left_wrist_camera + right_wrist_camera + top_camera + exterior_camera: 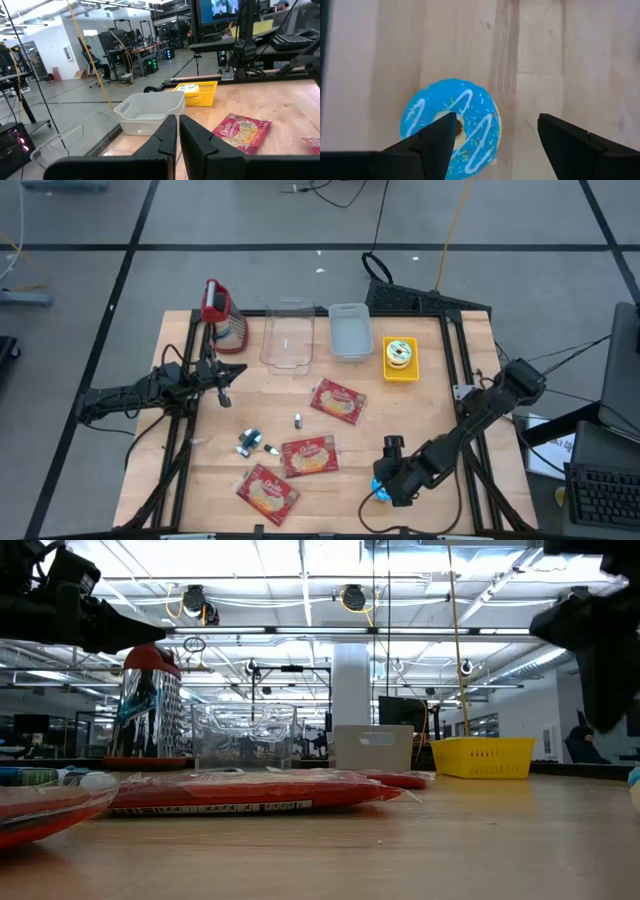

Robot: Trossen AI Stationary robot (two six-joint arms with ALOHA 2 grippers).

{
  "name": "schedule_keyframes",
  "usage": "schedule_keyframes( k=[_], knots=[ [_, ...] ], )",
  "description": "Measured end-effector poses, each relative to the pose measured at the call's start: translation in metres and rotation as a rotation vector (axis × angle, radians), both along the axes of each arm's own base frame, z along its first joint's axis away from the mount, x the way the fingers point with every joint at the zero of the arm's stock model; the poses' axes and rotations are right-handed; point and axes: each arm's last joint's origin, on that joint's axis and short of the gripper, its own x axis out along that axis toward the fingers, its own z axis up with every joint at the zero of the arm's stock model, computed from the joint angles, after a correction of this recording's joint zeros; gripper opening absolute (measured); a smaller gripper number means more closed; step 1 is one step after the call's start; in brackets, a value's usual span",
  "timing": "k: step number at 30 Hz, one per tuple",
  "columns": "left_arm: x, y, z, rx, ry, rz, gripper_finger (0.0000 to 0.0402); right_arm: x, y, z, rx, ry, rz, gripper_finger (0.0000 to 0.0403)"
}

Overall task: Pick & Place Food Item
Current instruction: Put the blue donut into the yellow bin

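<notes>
The blue donut [451,131] lay flat (round, no long axis) on the worktop [570,60]; the right claw [492,137] hung spread above it, while the left claw [177,135] was pressed together.

Bare tabletop [430,415] from centre out to 3 o'clock; a gripper could pass there. At 12 o'clock a row blocks the far edge: grater [222,315], clear container [287,340], grey bin [350,332], yellow basket [400,360]. Two snack packets [337,401] [309,457] [268,491] and small items [250,443] crowd 6 to 7 o'clock; a third packet lies near the centre. Blue donut [452,127] lies at 5 o'clock under the right gripper [495,137], one finger over it, fingers spread. Left arm [150,392] spans 9 o'clock.
</notes>
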Motion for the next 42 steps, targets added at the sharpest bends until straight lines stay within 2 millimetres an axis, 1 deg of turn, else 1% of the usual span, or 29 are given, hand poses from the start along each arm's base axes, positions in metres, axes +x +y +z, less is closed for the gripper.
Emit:
schedule_keyframes(
  k=[7,11,14,19,25,29,32,35,38,42],
  knots=[
    [0.0,0.0,0.0,0.0,0.0,0.0,0.0024,0.003,0.005,-0.025,0.028,0.129,0.029,0.0269],
    [0.0,0.0,0.0,0.0,0.0,0.0,0.0024,0.005,0.005,-0.032,0.028,0.157,0.037,0.0263],
    [0.0,0.0,0.0,0.0,0.0,0.0,0.0024,0.008,0.0,-0.032,0.028,0.162,0.028,0.0253],
    [0.0,0.0,0.0,0.0,0.0,0.0,0.0024,0.015,-0.009,-0.033,0.032,0.172,-0.005,0.0225],
    [0.0,0.0,0.0,0.0,0.0,0.0,0.0024,0.021,-0.017,-0.033,0.033,0.174,-0.007,0.0176],
    [0.0,0.0,0.0,0.0,0.0,0.0,0.0024,0.024,-0.022,-0.033,0.087,0.213,0.02,0.0144],
    [0.0,0.0,0.0,0.0,0.0,0.0,0.0024,0.027,-0.027,-0.028,0.137,0.229,0.018,0.0121],
    [0.0,0.0,0.0,0.0,0.0,0.0,0.0024,0.027,-0.035,-0.018,0.165,0.217,0.003,0.0101],
    [0.0,0.0,0.0,0.0,0.0,0.0,0.0024,0.028,-0.044,0.0,0.194,0.164,-0.009,0.0082],
    [0.0,0.0,0.0,0.0,0.0,0.0,0.0024,0.024,-0.062,0.032,0.228,0.071,-0.017,0.0063]
  ],
)
